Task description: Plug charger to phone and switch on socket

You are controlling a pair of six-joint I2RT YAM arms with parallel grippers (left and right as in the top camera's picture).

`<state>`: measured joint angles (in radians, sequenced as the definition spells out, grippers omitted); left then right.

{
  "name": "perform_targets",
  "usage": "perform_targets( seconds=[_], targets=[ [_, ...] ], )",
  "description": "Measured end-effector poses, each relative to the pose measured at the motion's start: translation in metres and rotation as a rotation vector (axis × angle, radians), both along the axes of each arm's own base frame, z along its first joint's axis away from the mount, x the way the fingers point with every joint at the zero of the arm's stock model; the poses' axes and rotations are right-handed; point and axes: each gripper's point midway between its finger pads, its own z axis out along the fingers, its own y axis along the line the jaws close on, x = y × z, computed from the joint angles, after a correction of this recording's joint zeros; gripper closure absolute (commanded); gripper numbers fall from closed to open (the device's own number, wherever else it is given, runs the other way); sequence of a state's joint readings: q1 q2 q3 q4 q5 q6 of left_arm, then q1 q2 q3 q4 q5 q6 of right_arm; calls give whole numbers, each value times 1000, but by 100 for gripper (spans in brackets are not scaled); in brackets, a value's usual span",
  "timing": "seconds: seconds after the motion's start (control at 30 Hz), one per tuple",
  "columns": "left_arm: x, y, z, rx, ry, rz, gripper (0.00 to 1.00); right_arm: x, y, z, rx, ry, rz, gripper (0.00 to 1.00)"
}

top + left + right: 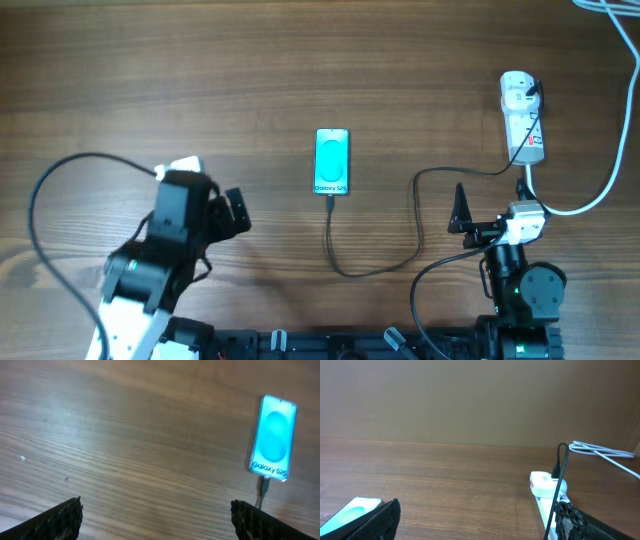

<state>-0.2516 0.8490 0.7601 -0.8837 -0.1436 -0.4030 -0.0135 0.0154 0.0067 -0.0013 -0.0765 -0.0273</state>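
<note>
The phone (332, 160) lies screen up at the table's middle, its cyan screen lit. It also shows in the left wrist view (272, 437) and the right wrist view (350, 512). The charger cable (345, 268) runs from the phone's lower edge, where its tip (263, 487) meets the phone, and curls right up to the socket (522, 120). The socket also shows in the right wrist view (546, 485). My left gripper (236, 212) is open and empty, left of the phone. My right gripper (492, 205) is open and empty, just below the socket.
A white cord (600, 190) loops from the socket's lower end out to the right and up to the far right corner. It also shows in the right wrist view (600, 451). My arms' own black cables (40, 210) curl at the near left and near right.
</note>
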Motion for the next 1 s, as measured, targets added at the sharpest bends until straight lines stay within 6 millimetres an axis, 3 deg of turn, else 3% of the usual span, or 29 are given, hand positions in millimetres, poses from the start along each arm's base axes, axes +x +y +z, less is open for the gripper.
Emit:
perform_targets(
  seconds=[0.27, 0.53, 0.7, 1.0],
  targets=[
    [21, -3, 36, -51, -383, -132, 0, 0, 0, 0, 0, 0, 0, 0],
    [19, -13, 22, -103, -678, -210, 0, 0, 0, 0, 0, 0, 0, 0],
    [13, -13, 9, -104, -748, -222, 0, 0, 0, 0, 0, 0, 0, 0],
    [10, 3, 27, -69, -866, -162, 0, 0, 0, 0, 0, 0, 0, 0]
  ],
)
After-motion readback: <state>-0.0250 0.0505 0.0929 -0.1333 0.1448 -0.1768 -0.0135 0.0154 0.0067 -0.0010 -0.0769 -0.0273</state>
